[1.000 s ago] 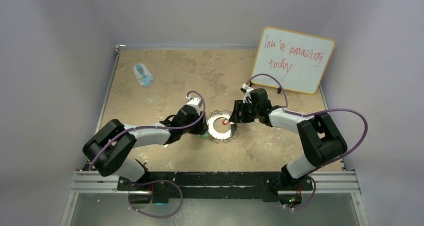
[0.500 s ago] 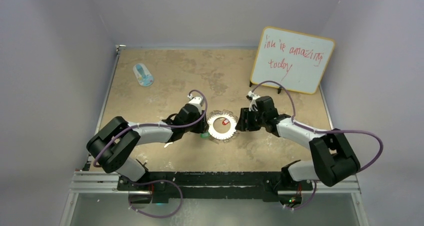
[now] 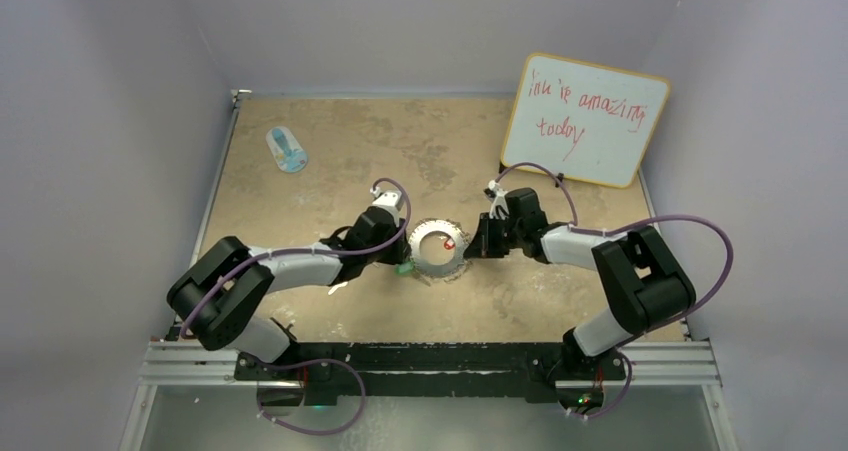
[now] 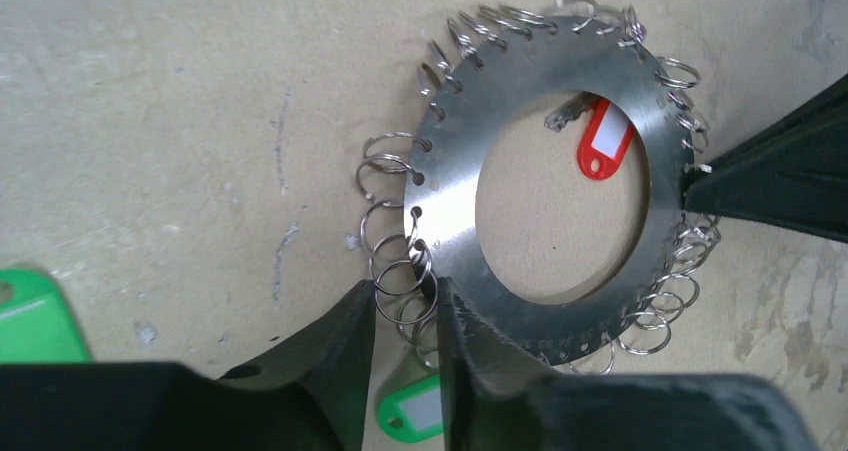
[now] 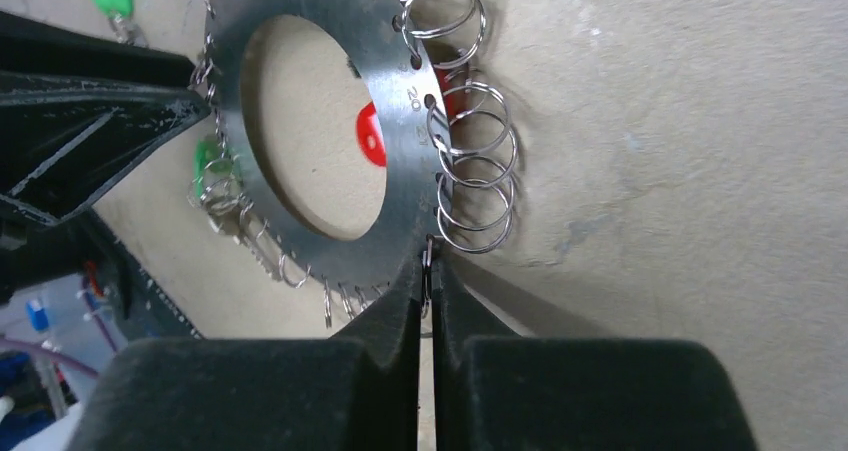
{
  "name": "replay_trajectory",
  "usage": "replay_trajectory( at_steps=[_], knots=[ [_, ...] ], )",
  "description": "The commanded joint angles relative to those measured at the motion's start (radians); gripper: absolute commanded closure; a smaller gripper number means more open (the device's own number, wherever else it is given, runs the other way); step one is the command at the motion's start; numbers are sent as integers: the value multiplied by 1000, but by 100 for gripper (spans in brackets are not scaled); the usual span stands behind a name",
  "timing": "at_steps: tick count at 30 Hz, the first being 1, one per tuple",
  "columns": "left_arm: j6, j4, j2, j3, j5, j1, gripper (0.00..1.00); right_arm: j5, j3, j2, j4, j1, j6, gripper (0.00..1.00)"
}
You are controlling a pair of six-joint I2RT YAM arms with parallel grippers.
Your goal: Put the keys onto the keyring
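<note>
The keyring [image 3: 437, 249], a flat silver ring rimmed with wire loops, lies mid-table between both grippers. A key with a red tag [image 4: 603, 143] lies inside its central hole. My left gripper [image 4: 403, 306] is at the ring's left rim, its jaws narrowed onto several wire loops [image 4: 400, 271] that touch both fingers. A green-tagged key [image 4: 415, 411] lies under that gap, and another green tag [image 4: 30, 316] lies further left. My right gripper [image 5: 427, 271] is shut on one wire loop standing edge-on at the keyring's [image 5: 405, 121] right rim.
A whiteboard [image 3: 585, 119] with red writing leans at the back right. A blue-and-white oval object [image 3: 287, 149] lies at the back left. The left gripper's black finger [image 5: 100, 111] shows across the ring in the right wrist view.
The right gripper drew back from the ring, came in again at its right rim and closed from open onto a wire loop. The left jaws narrowed around the loops at the left rim.
</note>
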Motion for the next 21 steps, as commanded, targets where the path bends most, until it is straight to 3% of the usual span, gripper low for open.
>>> replay_trajectory(
  at_steps=[1, 5, 8, 13, 16, 21],
  knots=[
    [-8, -10, -96, -8, -80, -6, 70, -132, 14, -12, 70, 20, 17, 100],
    [-26, -66, -148, -14, -182, -6, 55, -142, -13, -59, 61, 22, 11, 100],
    [-31, -77, -158, -13, -200, -7, 47, -109, -18, -83, 30, 21, -11, 84],
    [-34, -82, -138, 1, -188, -7, 47, 9, 30, -89, -51, 16, -29, 59],
    [-34, -86, -121, 6, -178, -6, 52, 51, 61, -69, -63, 5, -35, 53],
    [-33, -74, -95, 2, -148, -7, 61, 42, 115, 9, -49, 2, -62, 51]
  ],
)
